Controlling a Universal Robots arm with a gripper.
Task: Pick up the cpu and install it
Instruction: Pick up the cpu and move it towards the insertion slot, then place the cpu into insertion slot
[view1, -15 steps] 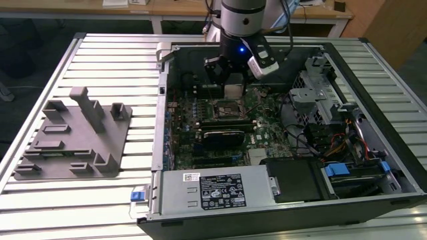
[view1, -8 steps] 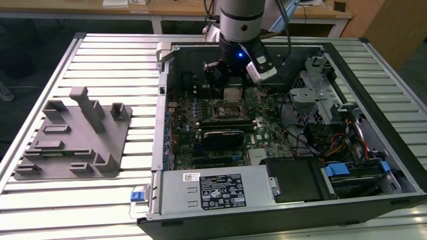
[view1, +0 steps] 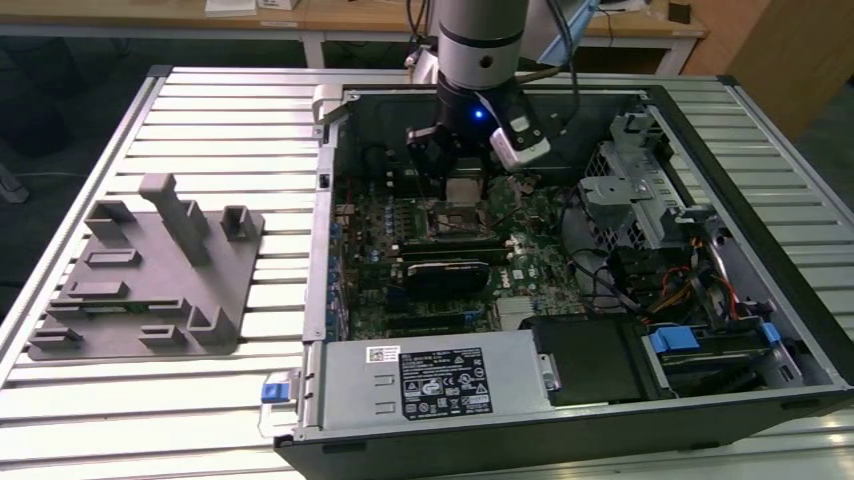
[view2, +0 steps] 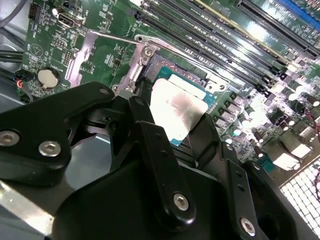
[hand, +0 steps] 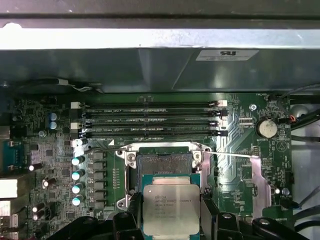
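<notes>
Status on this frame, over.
Gripper shut on cpu. Chip held just short of socket, not seated. Latch plate open, nothing across the opening.

In the second wrist view the black fingers (view2: 152, 145) of the gripper (view2: 175, 120) grip the cpu (view2: 177, 102) and hide its two sides and its lower end. In the first wrist view the cpu covers part of the socket (hand: 165, 161) — that part cannot be seen. In the exterior view the arm (view1: 478, 40) is cut off by the top edge.
</notes>
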